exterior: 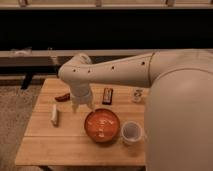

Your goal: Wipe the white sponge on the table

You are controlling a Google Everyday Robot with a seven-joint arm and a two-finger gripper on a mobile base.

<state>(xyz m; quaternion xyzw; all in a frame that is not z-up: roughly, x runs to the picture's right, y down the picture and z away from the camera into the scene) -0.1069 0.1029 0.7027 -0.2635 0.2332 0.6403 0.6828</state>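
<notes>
Behind everything runs a dark wall with a pale ledge (125,52) across it, and a speckled carpet (11,117) lies to the left of the table (60,147), whose light plank top has a honey-coloured grain. The white sponge (54,114) lies flat near the table's left edge, about halfway between the far and near edges. Its long axis runs from the far edge toward the near edge, almost parallel to the left edge. The robot's bulky white arm (125,70) reaches in from the right, and the gripper (83,107) points down over the middle of the table, just beside the far rim of the orange bowl (102,125) and apart from the sponge. Its fingers stand spread with nothing between them. A small red object (62,97) lies between the sponge and the far edge. A dark rectangular bar (107,95) lies toward the far edge with its long axis also far to near; its label cannot be read. A small white container (137,95) stands to the right of it, and a translucent white cup (131,132) touches the bowl's right side.
</notes>
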